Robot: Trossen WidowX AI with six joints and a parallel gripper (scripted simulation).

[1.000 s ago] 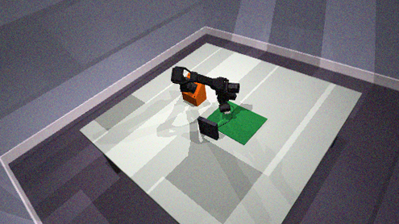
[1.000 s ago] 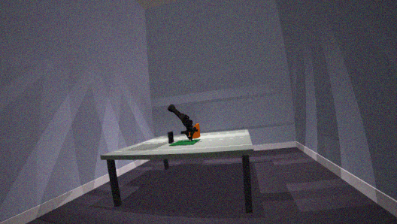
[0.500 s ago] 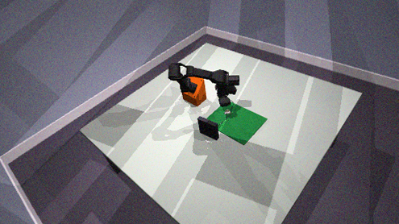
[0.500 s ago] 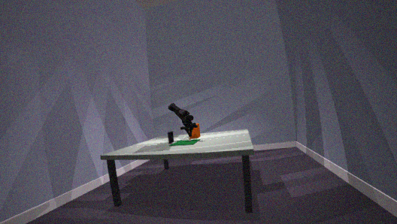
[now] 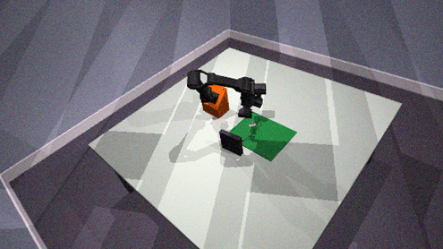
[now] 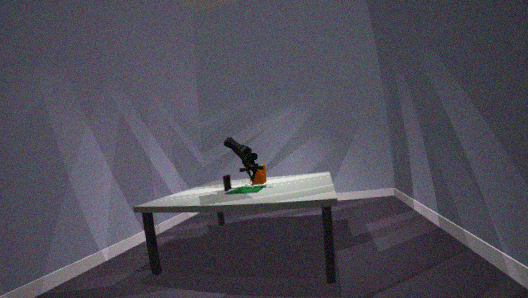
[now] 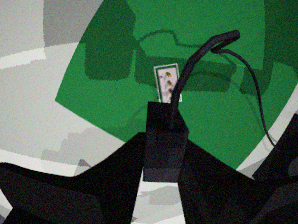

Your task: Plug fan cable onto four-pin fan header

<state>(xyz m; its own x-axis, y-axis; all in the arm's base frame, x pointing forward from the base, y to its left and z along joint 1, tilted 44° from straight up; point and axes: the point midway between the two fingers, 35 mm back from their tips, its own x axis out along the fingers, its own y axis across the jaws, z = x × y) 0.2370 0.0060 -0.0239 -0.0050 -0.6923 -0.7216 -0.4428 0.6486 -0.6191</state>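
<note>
1. Black, block-shaped plug (image 7: 164, 150) is held upright, or nearly so, between the fingertips of the black gripper (image 5: 245, 113) (image 6: 252, 181) (image 7: 158, 140). The fingers are closed to a narrow gap with the plug between them.
2. The white, rectangular fan header (image 5: 252, 124) (image 7: 161, 86) is seen at twelve o'clock from the plug in the wrist view, on the flat green board (image 5: 272, 141) (image 6: 245, 190) (image 7: 102, 95). Brass-coloured pins are left showing, so the plug is not seated; its height above them cannot be told.
3. If the plug were lowered from here, the header's near rim would probably be struck, or pins missed or bent, because the two are not lined up.
4. A small twist could also jam it; the header looks slightly turned against the plug.
5. The black, bent cable (image 7: 192, 66) is looped towards one o'clock, then run down towards four. The plug could be tugged askew by it, or the black, square fan (image 5: 231, 142) (image 6: 227, 182) dragged.
6. After seating, the plug could be pulled up again if it were released unevenly.
</note>
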